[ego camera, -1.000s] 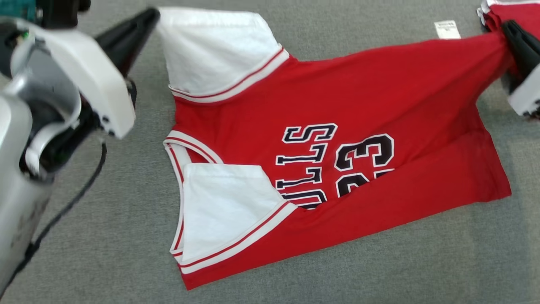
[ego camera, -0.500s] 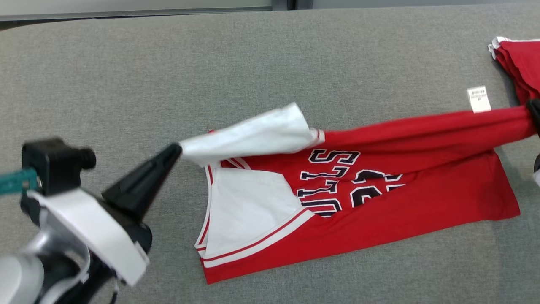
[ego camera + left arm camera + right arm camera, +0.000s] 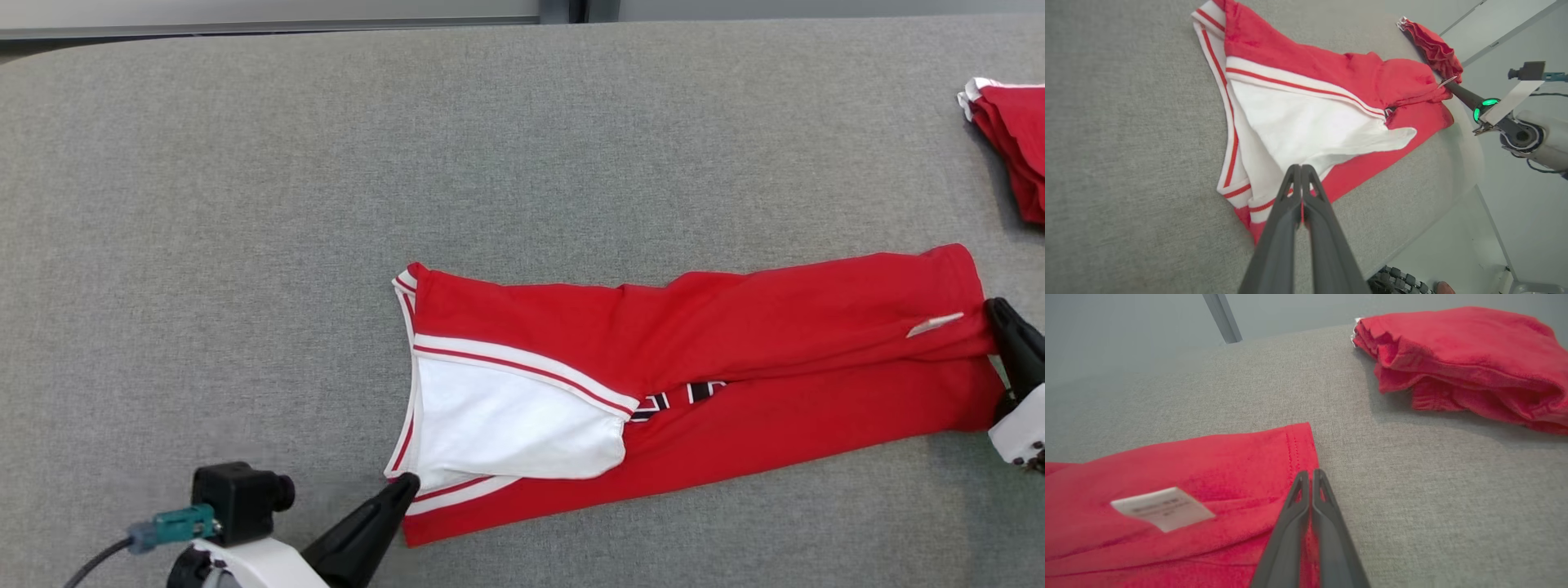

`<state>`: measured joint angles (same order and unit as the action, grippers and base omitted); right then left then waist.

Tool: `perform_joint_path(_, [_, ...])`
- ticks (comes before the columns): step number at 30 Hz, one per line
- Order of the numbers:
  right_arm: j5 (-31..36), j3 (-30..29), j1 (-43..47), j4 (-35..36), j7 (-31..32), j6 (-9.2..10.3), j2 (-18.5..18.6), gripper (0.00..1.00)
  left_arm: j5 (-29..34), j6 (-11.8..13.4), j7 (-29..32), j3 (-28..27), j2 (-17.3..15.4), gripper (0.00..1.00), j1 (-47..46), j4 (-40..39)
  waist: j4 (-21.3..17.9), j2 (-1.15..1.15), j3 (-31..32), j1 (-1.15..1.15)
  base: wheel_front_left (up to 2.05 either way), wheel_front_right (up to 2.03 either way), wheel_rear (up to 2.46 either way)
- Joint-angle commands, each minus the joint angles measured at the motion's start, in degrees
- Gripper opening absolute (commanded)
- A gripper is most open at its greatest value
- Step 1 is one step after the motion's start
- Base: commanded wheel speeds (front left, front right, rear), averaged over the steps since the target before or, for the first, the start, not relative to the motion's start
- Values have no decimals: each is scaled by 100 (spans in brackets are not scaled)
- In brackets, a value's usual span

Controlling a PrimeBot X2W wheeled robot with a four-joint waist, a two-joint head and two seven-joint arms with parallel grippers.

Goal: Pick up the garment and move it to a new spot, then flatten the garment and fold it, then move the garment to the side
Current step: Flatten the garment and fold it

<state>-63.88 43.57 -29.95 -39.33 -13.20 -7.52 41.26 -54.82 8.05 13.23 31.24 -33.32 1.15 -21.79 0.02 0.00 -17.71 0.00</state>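
The garment point(image 3: 735, 327) is a red jersey with white shoulder panels and red-white trim. It lies on the grey table point(image 3: 245, 204), folded lengthwise into a long band, with a little dark lettering showing at the fold. My left gripper point(image 3: 408, 483) is shut on the white trimmed shoulder corner at the garment's near left end; in the left wrist view the left gripper point(image 3: 1301, 167) has white cloth point(image 3: 1310, 122) at its tips. My right gripper point(image 3: 996, 309) is shut on the red hem at the garment's right end. In the right wrist view the right gripper point(image 3: 1310, 472) rests at the stitched hem point(image 3: 1188, 465), near a white care label point(image 3: 1162, 508).
A second red garment point(image 3: 1016, 139) lies bunched at the table's far right, close behind my right gripper; it is the red pile point(image 3: 1461, 363) in the right wrist view. The table's back edge runs along the top of the head view. Bare grey surface spreads left and behind.
The head camera has shifted. Both grippers carried the garment's far edge toward me and laid it over the near half, covering most of the lettering. The left gripper came down but is still above the table.
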Motion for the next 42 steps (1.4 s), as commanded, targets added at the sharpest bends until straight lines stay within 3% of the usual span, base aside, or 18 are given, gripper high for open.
perform_joint_path(1, [66,-26,84,-82,-54,7,-33,0,68,-44,-121,26,88,0,29,154,-6,0,-9,0,0,0,0])
perform_joint_path(2, [71,-98,73,-182,-68,7,-84,42,108,-61,-208,78,180,0,39,292,-10,0,-11,0,0,0,0])
perform_joint_path(3, [79,-200,57,-241,-111,7,-140,100,201,-59,-332,104,264,0,14,435,-10,0,-10,0,0,0,0])
perform_joint_path(4, [45,-310,88,-281,-134,7,-205,100,284,-55,-442,150,346,26,-23,574,1,0,1,0,0,0,0])
perform_joint_path(5, [-38,-423,188,-259,-167,6,-263,100,401,-52,-569,188,435,68,-59,699,18,0,19,0,0,0,0])
perform_joint_path(6, [-108,-551,315,-206,-172,6,-293,100,497,-25,-749,188,536,100,-87,797,36,0,42,0,0,0,0])
perform_joint_path(10, [-101,-1199,888,138,-205,6,-167,100,992,129,-1698,90,894,100,-66,998,108,0,136,0,0,0,0])
perform_joint_path(13, [63,-1881,1408,440,-202,5,-248,100,1618,520,-2497,-7,1171,100,-62,1177,198,0,187,0,0,0,0])
perform_joint_path(17, [398,-2456,1724,676,-203,5,-509,100,2532,1029,-2832,-194,1595,100,-157,1502,344,0,268,0,0,0,0])
perform_joint_path(19, [526,-2505,1819,590,-203,6,-591,100,2967,1128,-2844,-428,1955,100,-211,1465,444,0,311,0,0,0,0])
perform_joint_path(23, [959,-2442,1577,-31,-2,6,-734,100,3779,1019,-2835,-687,2378,100,-57,1580,623,0,369,0,0,0,0])
perform_joint_path(28, [1188,-2364,1534,-682,345,5,-993,100,4172,778,-2837,-813,2655,100,81,1728,824,0,472,0,0,0,0])
perform_joint_path(34, [1015,-2134,1737,-662,680,-17,-1434,100,4428,542,-2838,-1119,2871,100,286,1765,903,0,583,0,0,0,0])
perform_joint_path(35, [1004,-2111,1760,-629,688,-18,-1457,41,4463,497,-2838,-1157,2894,100,309,1757,890,0,601,0,0,0,0])
perform_joint_path(36, [1003,-2098,1761,-596,642,-18,-1459,4,4499,462,-2838,-1202,2912,100,311,1744,869,0,620,0,0,0,0])
perform_joint_path(37, [1011,-2093,1757,-596,596,-17,-1429,0,4527,437,-2838,-1243,2929,100,318,1739,841,0,641,0,0,0,0])
perform_joint_path(42, [1152,-2312,1563,-787,231,13,-1035,0,4651,289,-2838,-1386,2969,100,387,1737,634,0,720,0,0,0,0])
